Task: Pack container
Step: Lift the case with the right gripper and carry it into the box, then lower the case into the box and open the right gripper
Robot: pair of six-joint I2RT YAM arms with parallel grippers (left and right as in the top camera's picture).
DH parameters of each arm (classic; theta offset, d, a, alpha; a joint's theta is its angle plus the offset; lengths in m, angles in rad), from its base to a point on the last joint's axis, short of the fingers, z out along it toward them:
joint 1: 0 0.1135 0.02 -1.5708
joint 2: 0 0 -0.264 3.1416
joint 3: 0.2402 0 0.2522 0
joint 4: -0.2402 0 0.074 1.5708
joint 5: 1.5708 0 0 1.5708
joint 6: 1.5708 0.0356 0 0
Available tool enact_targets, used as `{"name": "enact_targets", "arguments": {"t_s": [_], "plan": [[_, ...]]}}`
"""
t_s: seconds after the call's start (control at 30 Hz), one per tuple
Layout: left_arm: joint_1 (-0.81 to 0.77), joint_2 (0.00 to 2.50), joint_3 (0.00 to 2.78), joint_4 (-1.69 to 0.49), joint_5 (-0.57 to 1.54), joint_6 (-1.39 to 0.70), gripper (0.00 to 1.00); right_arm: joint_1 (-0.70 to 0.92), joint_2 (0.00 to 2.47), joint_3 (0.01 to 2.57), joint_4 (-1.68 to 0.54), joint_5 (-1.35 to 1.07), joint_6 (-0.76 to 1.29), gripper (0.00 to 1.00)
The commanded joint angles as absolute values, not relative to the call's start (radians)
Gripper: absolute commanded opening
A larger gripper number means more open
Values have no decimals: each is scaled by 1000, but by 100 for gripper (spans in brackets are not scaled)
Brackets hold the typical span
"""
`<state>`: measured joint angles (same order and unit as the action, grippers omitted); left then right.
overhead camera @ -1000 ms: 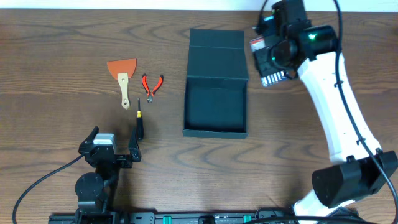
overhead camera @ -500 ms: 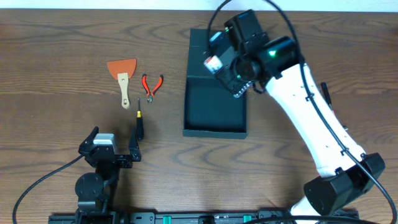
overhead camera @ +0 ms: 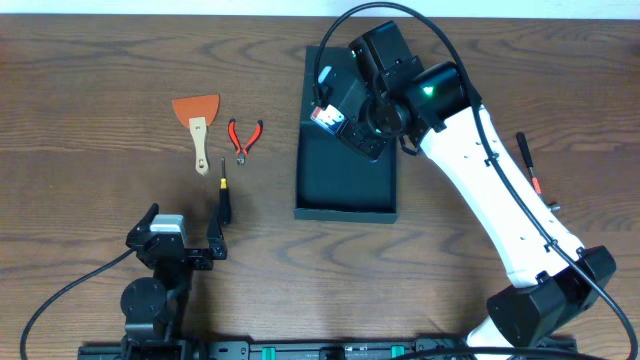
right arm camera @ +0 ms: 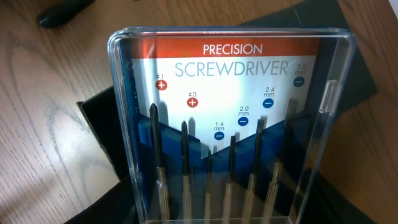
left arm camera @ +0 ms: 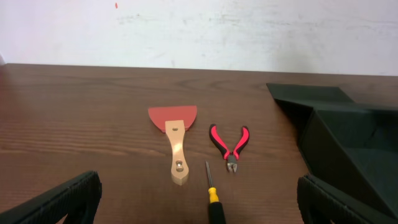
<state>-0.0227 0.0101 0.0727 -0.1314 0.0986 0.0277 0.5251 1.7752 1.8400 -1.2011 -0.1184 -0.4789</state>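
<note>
Moving since a second ago: the right arm has swung left (it stood off the box's far right corner); its wrist is now over the far half of the container (overhead camera: pixel 346 213).
Unmoved: the left arm, the scraper (overhead camera: pixel 196 110), the pliers (overhead camera: pixel 244 137) and the screwdriver (overhead camera: pixel 224 195) lie as they did.
Right arm pose: its white link runs from the base at the near right edge diagonally up and left, with the wrist bent over the box.
Right gripper (overhead camera: pixel 335 115): partly closed on a clear case (right arm camera: pixel 230 124) of precision screwdrivers; the wrist view shows the case filling the frame, its label upright, with dark box beneath.
Case position: tilted, above the container's far left part near the hinge; whether it touches the box I cannot tell.
Left arm pose: folded low at the near left edge, pointing away across the table (overhead camera: pixel 80 120).
Left gripper (overhead camera: pixel 186 215): fingers spread wide, holding nothing (the screwdriver's handle lies just ahead of it).
Container: mid-table, lid flapped open away from the arms, well apart from the three tools on its left.
</note>
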Motion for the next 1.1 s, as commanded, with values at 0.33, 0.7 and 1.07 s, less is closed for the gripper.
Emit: {"name": "enact_targets", "arguments": {"t_s": [0.33, 0.7, 1.07], "plan": [[-26, 4, 67, -131, 104, 41, 99, 533, 1917, 1843, -1243, -166, -533, 23], [-26, 4, 67, -131, 104, 41, 98, 533, 2055, 1843, -1290, -198, -587, 20], [-26, 4, 67, -131, 104, 41, 99, 533, 2128, 1813, -1292, -222, -628, 21]]}}
